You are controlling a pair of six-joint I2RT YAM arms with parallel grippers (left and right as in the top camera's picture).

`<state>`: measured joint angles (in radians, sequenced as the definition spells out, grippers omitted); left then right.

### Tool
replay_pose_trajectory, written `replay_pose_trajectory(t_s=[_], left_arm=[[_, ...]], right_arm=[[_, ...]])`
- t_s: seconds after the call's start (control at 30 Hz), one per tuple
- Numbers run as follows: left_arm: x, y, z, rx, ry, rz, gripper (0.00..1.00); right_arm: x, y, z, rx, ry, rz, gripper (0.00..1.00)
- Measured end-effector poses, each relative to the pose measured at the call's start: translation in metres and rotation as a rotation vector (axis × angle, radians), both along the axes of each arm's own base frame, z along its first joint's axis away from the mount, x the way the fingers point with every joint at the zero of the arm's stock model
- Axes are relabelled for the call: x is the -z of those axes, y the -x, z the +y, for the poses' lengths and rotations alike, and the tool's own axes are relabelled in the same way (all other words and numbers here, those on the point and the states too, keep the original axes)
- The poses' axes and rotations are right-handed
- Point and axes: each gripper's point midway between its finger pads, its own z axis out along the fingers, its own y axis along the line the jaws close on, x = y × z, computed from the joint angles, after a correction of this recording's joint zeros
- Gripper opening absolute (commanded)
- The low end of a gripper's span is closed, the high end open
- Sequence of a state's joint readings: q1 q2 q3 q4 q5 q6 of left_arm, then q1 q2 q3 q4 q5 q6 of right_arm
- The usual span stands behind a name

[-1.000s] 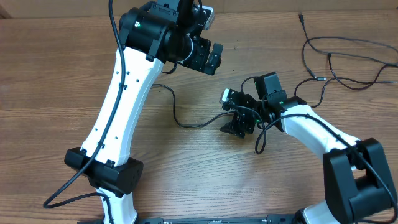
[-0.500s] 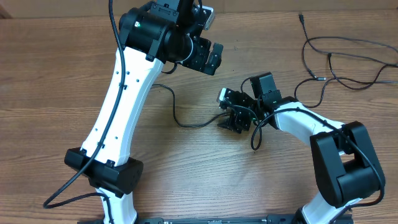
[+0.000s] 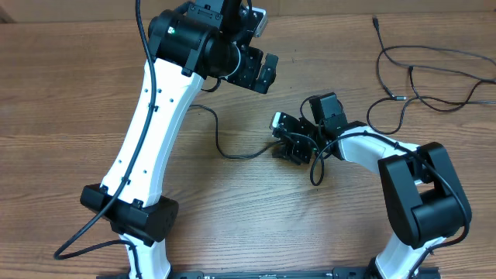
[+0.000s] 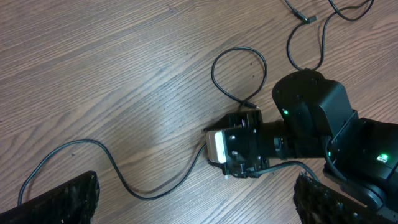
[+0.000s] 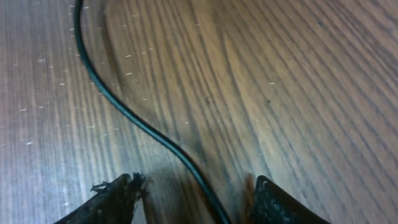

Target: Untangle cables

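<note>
One thin black cable (image 3: 232, 155) curls across the wood from under the left arm to my right gripper (image 3: 287, 149), which is down at the table. In the right wrist view this cable (image 5: 143, 124) runs between the two fingertips (image 5: 118, 199) with a gap on each side, so the right gripper (image 5: 199, 208) is open and straddles it. My left gripper (image 3: 262, 71) hangs high above the table, wide open and holding nothing. Its wrist view looks down on the same cable (image 4: 124, 183) and on the right gripper (image 4: 239, 146). More cables (image 3: 411, 74) lie loosely looped at the back right.
The left arm's white link (image 3: 151, 124) slants over the left half of the table, its base (image 3: 132, 217) near the front. The right arm's base (image 3: 348, 272) stands at the front right. A thick black arm cable (image 3: 85, 236) trails off the left base.
The right gripper has slid a little left and down onto the cable, and its jaws have narrowed around it. The right arm's elbow swung left. The left arm has not moved.
</note>
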<state>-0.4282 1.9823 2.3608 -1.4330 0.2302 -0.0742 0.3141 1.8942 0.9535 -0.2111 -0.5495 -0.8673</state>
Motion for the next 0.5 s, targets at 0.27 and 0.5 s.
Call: replay_pose_trajectory(t_s=[0.27,0.5], left_arm=[[0.0000,0.0000,-0.0001,0.000,0.000,0.000,0.99],[-0.0001,0.0000,-0.0001,0.000,0.000,0.000,1.00]], right_arm=[[0.0065,0.0017,-0.0003,-0.001,0.004,0.016,0.12],[0.0063,0.0030,0.0005,-0.002,-0.001,0.023,0.04]])
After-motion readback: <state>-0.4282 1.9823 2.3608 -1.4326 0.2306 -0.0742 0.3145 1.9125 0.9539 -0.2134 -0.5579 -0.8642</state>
